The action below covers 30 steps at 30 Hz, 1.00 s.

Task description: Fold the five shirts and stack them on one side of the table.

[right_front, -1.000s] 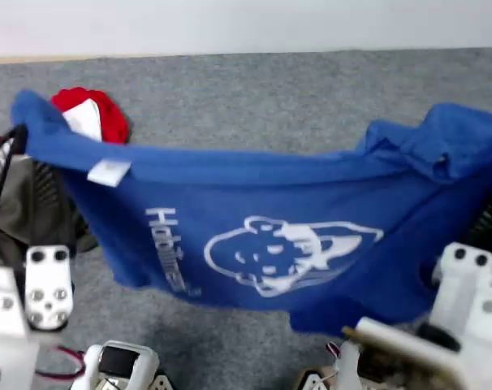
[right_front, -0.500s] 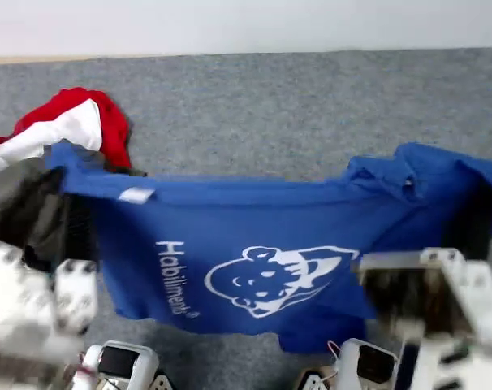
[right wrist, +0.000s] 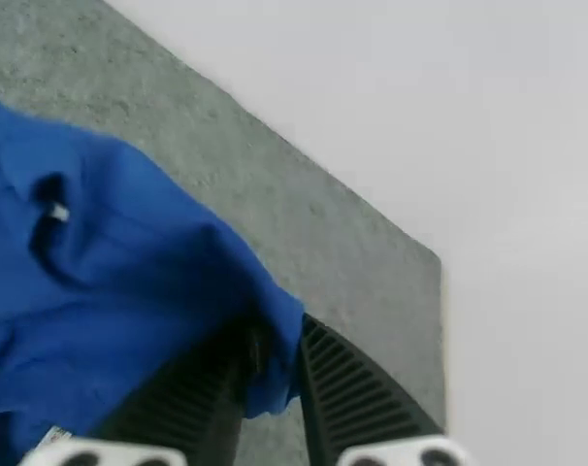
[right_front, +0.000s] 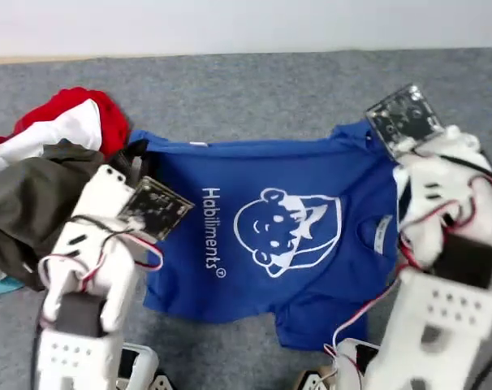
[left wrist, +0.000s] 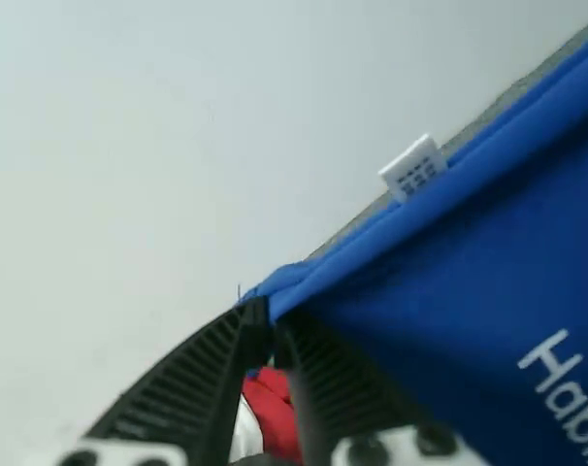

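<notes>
**Desk:** So, what does the frame show?

**Photographer:** A grey counter (right_front: 270,89), with a blue T-shirt (right_front: 230,171) spread print-up across its middle. A second ago that shirt hung stretched in the air between the two arms. It has since been lowered but its far edge is still held up in the air, with the near sleeve rumpled.

**Desk:** And the arms?

**Photographer:** The left arm (right_front: 92,260) is at the hem side and the right arm (right_front: 441,244) at the collar side. The left end effector (left wrist: 265,325) is pressed together on the far hem corner. The right end effector (right wrist: 282,335) pinches blue cloth at the far corner on the collar side.

**Desk:** What does that mean for the job?

**Photographer:** Probably the laying-out is nearly done and the first fold comes next. No folded stack is visible. An olive-brown shirt (right_front: 27,195), a white shirt (right_front: 51,134) and a red shirt (right_front: 71,101) sit heaped just beside the hem, by the left arm.

**Desk:** Any writing?

**Photographer:** White lettering (right_front: 211,227) runs along the chest beside a white cartoon face (right_front: 287,231); I leave it unread. There is also a white care label (left wrist: 413,172) on the far side seam and a neck label (right_front: 381,234) at the collar. Their print is too small to read.
</notes>
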Tool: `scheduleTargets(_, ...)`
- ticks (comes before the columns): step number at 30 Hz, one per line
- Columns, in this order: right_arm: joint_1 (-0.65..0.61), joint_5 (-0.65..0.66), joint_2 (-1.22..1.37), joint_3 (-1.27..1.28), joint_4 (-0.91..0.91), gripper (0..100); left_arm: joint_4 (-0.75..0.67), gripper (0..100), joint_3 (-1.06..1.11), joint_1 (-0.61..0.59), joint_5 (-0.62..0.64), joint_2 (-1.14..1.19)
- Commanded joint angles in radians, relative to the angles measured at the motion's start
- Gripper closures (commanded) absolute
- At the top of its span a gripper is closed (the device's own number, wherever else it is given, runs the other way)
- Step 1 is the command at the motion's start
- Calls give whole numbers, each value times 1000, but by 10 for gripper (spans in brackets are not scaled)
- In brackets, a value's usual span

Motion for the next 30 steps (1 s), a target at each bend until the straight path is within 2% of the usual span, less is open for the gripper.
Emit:
scheduleTargets(1, -12, 6, 59, 20, -189, 988, -255, 995, 56, -68, -35, 120)
scheduleTargets(5, -28, 6, 137, 23, -340, 988, -450, 995, -7, -120, -40, 371)
scheduleTargets(8, -50, 6, 191, 20, -453, 988, -503, 995, -140, -129, -38, 566)
scheduleTargets(18, -101, 11, 400, -21, -717, 988, -505, 995, -665, -129, -37, 1103)
scheduleTargets(25, -96, 11, 587, -204, -717, 988, -502, 995, -909, -124, -37, 1347)
scheduleTargets(30, -97, 11, 622, -222, -699, 988, -471, 995, -952, -129, -37, 1375)
